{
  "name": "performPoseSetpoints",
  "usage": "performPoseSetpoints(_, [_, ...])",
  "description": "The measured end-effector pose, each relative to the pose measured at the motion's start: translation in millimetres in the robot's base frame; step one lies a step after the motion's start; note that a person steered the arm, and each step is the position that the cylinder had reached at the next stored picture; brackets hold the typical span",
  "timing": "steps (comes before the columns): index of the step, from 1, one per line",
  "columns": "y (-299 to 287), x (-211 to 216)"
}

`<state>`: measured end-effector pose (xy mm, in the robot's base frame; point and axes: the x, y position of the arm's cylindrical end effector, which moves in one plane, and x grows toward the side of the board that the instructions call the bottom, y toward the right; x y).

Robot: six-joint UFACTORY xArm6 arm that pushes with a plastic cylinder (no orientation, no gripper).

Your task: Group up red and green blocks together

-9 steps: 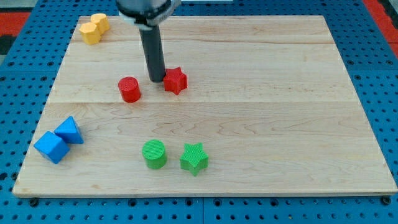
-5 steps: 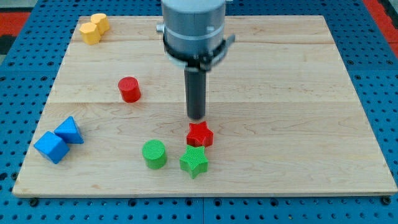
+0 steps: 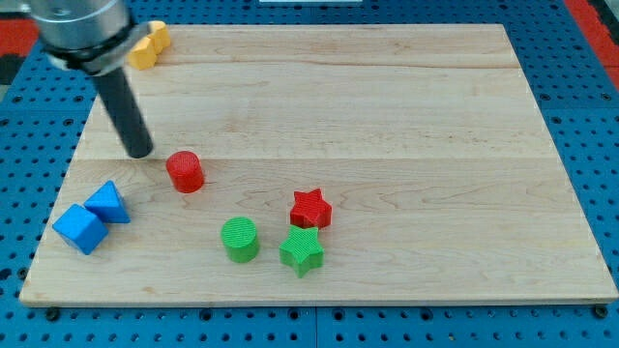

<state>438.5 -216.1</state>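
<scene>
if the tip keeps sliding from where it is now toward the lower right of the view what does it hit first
Most likely the red cylinder: it sits just down-right of my tip, with bare board between. Past it lie the green cylinder and the red star.

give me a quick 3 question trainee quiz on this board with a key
1. True or false: the red star touches the green star.
2. Which red block lies apart from the green ones?
A. red cylinder
B. red star
3. Fill in: my tip stands toward the view's ____ of the red cylinder.

Key
1. True; the star sits against the green star's upper edge, with the green cylinder beside them.
2. A
3. left, slightly higher, with a small gap showing.
</scene>
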Motion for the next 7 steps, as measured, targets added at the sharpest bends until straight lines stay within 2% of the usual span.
performPoseSetpoints(1, [54.7,19.3])
performPoseSetpoints(2, [89.0,18.2])
performPoseSetpoints(3, [108.7,60.4])
performPoseSetpoints(5, [124.8,7.6])
performPoseSetpoints(6, [138.4,33.8])
performPoseSetpoints(7, [136.4,30.9])
